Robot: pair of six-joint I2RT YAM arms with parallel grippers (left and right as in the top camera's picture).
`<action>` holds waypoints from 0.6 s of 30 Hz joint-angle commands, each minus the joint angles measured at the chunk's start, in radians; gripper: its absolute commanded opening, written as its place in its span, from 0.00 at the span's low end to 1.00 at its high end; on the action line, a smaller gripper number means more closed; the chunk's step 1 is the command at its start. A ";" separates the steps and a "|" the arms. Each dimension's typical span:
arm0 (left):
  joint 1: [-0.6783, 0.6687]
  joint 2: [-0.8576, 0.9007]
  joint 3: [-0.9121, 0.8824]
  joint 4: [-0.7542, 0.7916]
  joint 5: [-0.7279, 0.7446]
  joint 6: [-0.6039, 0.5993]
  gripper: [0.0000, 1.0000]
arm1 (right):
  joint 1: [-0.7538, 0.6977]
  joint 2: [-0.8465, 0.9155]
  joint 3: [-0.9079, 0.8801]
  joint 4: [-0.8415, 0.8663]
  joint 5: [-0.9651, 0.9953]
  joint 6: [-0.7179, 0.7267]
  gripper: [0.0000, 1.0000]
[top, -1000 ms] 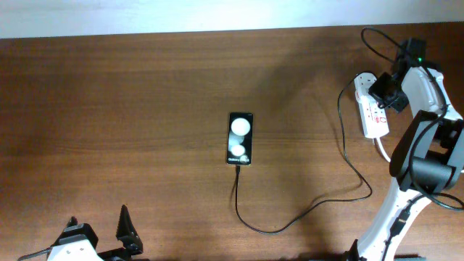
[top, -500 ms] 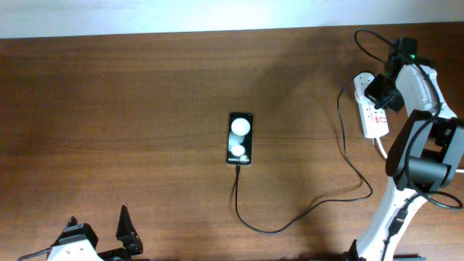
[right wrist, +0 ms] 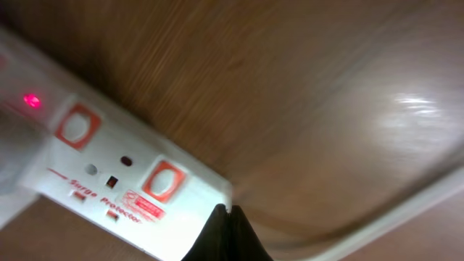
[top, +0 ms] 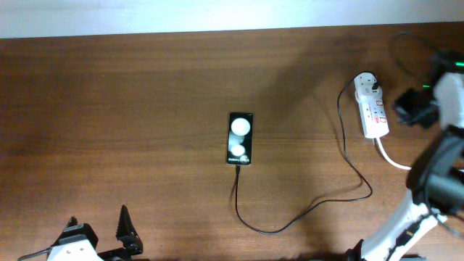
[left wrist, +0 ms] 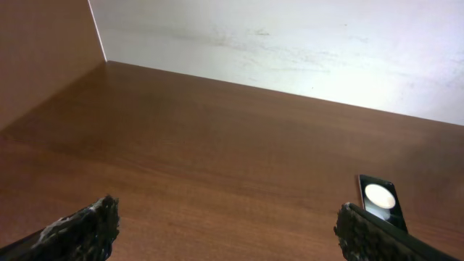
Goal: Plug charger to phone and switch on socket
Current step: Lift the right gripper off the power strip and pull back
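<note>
The black phone (top: 241, 138) lies at the table's middle, its face showing two white round patches; it also shows in the left wrist view (left wrist: 381, 201). The thin black charger cable (top: 304, 212) runs from the phone's near end in a loop to the black plug head (top: 370, 88) seated in the white socket strip (top: 374, 110). In the right wrist view the strip (right wrist: 116, 177) shows red switches and a lit red light (right wrist: 31, 100). My right gripper (right wrist: 228, 212) (top: 407, 107) is shut and empty, just right of the strip. My left gripper (left wrist: 225, 228) is open, at the near left.
The strip's thick white cord (top: 391, 157) runs off to the right and passes under my right arm. A white wall (left wrist: 290, 43) borders the table's far edge.
My right gripper has pulled away from over the socket strip to its right side, leaving the strip and plug head uncovered. The left arm, phone and cable have not moved.
</note>
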 commanded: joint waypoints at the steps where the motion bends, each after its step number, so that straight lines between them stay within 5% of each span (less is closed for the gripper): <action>1: 0.000 -0.005 -0.006 0.013 -0.011 0.016 0.99 | -0.060 -0.212 0.001 -0.026 -0.079 0.018 0.04; 6: 0.000 -0.005 -0.070 0.137 -0.011 0.016 0.99 | -0.076 -0.448 0.000 -0.062 -0.251 0.014 0.04; 18: 0.000 -0.005 -0.534 0.776 0.036 0.016 0.99 | -0.073 -0.980 0.000 -0.140 -0.385 -0.001 0.04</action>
